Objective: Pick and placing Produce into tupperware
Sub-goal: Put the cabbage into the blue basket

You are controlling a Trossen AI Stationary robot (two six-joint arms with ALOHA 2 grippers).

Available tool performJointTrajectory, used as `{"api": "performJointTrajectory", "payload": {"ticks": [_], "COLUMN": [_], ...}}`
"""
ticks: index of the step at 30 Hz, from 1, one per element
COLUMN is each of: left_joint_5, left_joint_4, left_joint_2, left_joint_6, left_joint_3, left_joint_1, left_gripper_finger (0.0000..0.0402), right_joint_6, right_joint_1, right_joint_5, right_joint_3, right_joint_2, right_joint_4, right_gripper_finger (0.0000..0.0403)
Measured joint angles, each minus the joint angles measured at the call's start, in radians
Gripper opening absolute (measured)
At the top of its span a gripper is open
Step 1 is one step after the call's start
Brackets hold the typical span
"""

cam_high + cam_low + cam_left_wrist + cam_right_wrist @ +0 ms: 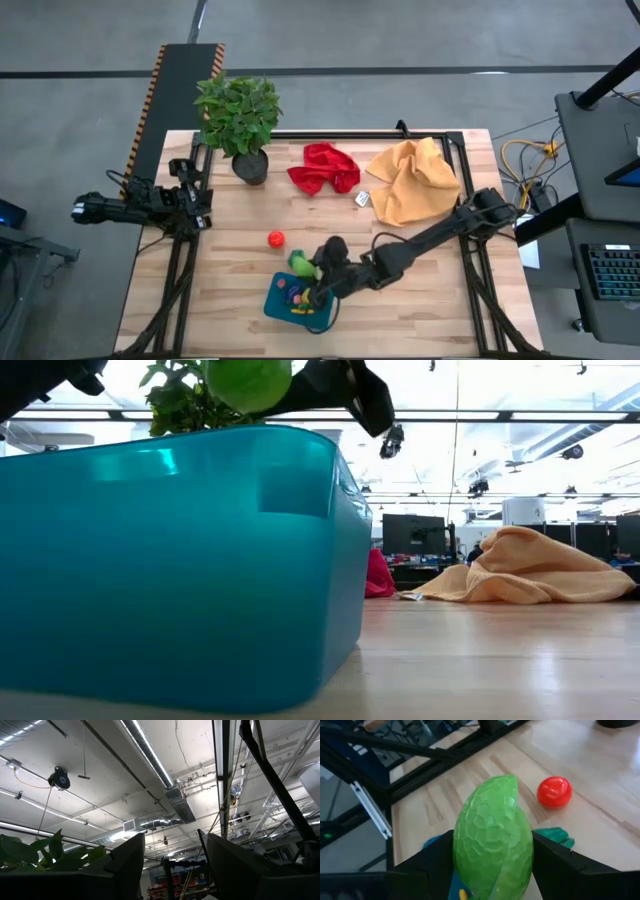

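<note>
Right end effector (312, 272) clamped on light green produce (494, 837), raised over tupperware (297, 300) rim. Red produce (276, 239) just beyond on surface (420, 290). Left end effector (203, 208) parked apart, fingers spread.

no readable text, no labels, no brand marks, no numbers on anything in view

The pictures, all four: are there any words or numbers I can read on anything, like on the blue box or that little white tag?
No text can be read in any view.
The white tag between the red cloth and the yellow cloth: too small to read.
The tupperware: plain teal, no label in sight.
The light green produce piece in the right pincer: bumpy skin, no print.
The striped black and orange ramp: stripes only, no words.
</note>
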Motion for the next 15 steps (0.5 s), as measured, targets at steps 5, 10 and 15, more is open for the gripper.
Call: {"api": "performJointTrajectory", "payload": {"ticks": [5, 10, 15], "left_joint_5": [0.000, -0.001, -0.001], "left_joint_4": [-0.003, 0.002, -0.005], "left_joint_2": [0.001, 0.003, 0.004], "left_joint_6": [0.000, 0.000, 0.000], "left_joint_3": [0.000, 0.000, 0.000], "left_joint_1": [0.000, 0.000, 0.000], "left_gripper_finger": [0.0199, 0.0199, 0.0199], "right_joint_6": [-0.011, -0.015, -0.010], "right_joint_1": [0.021, 0.021, 0.009], "right_joint_5": [-0.004, -0.116, -0.146], "right_joint_3": [0.000, 0.018, 0.044], "right_joint_2": [0.042, 0.113, 0.152], "right_joint_4": [0.036, 0.104, 0.112], "right_gripper_finger": [0.0217, 0.0217, 0.0217]}}
